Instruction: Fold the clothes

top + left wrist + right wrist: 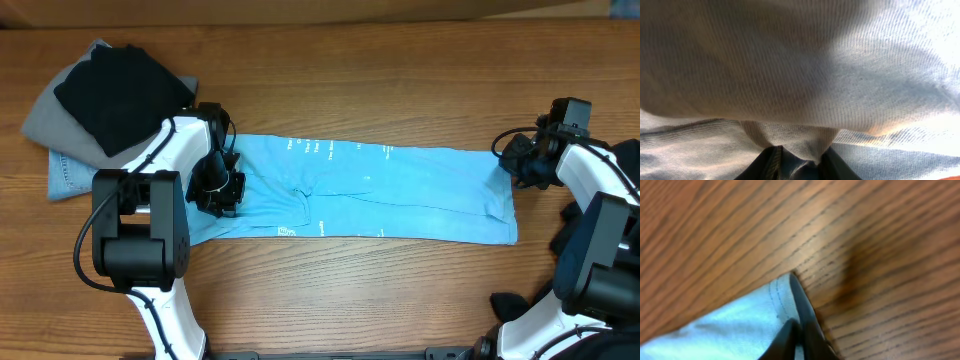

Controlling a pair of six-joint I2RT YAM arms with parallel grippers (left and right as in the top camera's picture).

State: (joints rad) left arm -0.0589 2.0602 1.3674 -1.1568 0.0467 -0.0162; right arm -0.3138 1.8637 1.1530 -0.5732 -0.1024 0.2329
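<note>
The clothes, a light blue T-shirt (380, 190), lie folded into a long strip across the middle of the table, with small white lettering along its edges. My left gripper (218, 187) sits at the strip's left end, part open around a bunch of the fabric. In the left wrist view the cloth (805, 65) fills the frame and a fold lies between the part-open dark fingers (765, 165). My right gripper (512, 160) is at the strip's far right corner. In the right wrist view it (799, 326) is shut on the stitched hem corner (780, 297).
A pile of other garments lies at the back left: black (120, 90) on top, grey (50, 115) under it, pale denim (70, 175) at the bottom. It lies close behind the left arm. Bare wooden table (400, 290) surrounds the strip.
</note>
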